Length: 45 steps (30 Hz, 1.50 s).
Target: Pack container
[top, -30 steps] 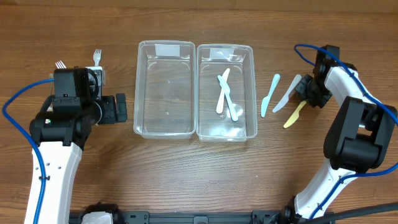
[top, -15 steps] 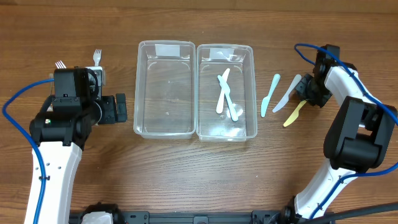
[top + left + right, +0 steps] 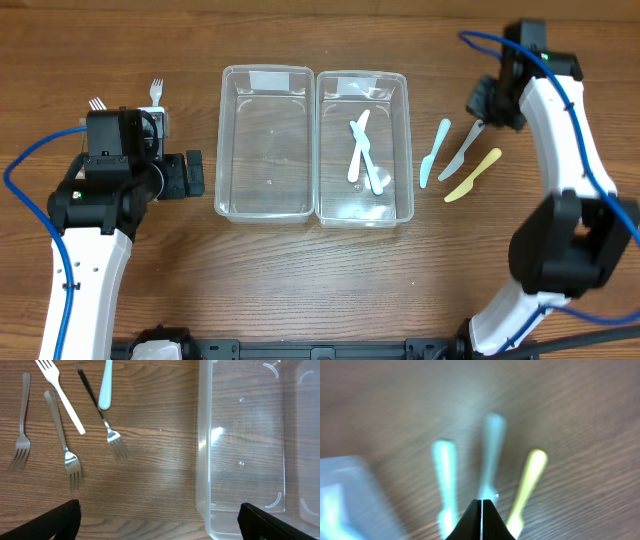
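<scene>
Two clear containers stand side by side: the left one (image 3: 266, 142) is empty, the right one (image 3: 364, 146) holds several pale plastic utensils (image 3: 362, 153). Right of them lie a light blue knife (image 3: 434, 152), a grey-white knife (image 3: 461, 150) and a yellow knife (image 3: 472, 175); all three show blurred in the right wrist view, with the yellow one (image 3: 527, 485) at the right. My right gripper (image 3: 482, 517) is shut and empty, raised above the knives' far ends (image 3: 481, 100). My left gripper (image 3: 159, 520) is open and empty beside the left container's wall (image 3: 202, 450).
Several forks lie left of the containers in the left wrist view: metal forks (image 3: 65, 440), a white plastic fork (image 3: 59, 392) and a white handle (image 3: 105, 385). Two fork heads (image 3: 155, 92) show overhead behind the left arm.
My right gripper has lifted away from the knives and moved toward the far side of the table. The yellow knife has shifted a little. The left arm has not moved.
</scene>
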Each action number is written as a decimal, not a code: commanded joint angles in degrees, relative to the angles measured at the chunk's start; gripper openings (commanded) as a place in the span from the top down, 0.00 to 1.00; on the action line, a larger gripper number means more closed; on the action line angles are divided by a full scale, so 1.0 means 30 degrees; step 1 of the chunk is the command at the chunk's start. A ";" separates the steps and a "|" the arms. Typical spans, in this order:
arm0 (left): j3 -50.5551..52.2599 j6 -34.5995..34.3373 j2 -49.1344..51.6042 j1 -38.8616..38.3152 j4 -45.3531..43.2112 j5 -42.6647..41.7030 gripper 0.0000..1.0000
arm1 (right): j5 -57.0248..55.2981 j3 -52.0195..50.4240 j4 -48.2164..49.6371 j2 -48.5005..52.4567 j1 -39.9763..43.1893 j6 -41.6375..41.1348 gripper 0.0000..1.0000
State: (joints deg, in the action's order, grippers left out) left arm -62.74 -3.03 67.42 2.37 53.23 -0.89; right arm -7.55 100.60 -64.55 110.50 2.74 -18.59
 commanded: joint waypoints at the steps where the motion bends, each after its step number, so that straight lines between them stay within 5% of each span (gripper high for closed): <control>1: -0.0430 0.0015 -0.0007 0.0080 0.0036 -0.0219 0.00 | -0.0852 0.0925 -0.0146 -0.1785 -0.1224 -0.0270 0.94; 6: -0.0430 0.0022 -0.0007 0.0080 0.0029 -0.0219 0.00 | -0.0597 0.0313 -0.0991 -0.1494 -0.0379 -0.2637 0.83; 8: -0.0430 0.0015 -0.0007 0.0080 0.0022 -0.0219 0.00 | 0.0073 -0.0663 -0.1173 -0.1428 0.0401 -0.3410 0.67; 13: -0.0430 0.0015 -0.0007 0.0080 0.0015 -0.0219 0.00 | 0.0903 -0.3038 -0.0976 -0.1428 0.0940 -0.3402 0.51; 25: -0.0430 0.0015 -0.0007 0.0080 0.0051 -0.0219 0.00 | 0.1268 -0.9420 0.4182 -0.1319 0.1282 -0.4240 0.46; 45: -0.0430 0.0015 -0.0007 0.0080 0.0160 -0.0219 0.00 | 0.1712 -0.9653 0.5377 0.1071 0.2739 -0.3745 0.48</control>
State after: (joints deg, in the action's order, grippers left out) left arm -62.74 -3.03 67.42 2.37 53.30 -0.89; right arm -3.05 71.83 -48.86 110.72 11.09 -30.04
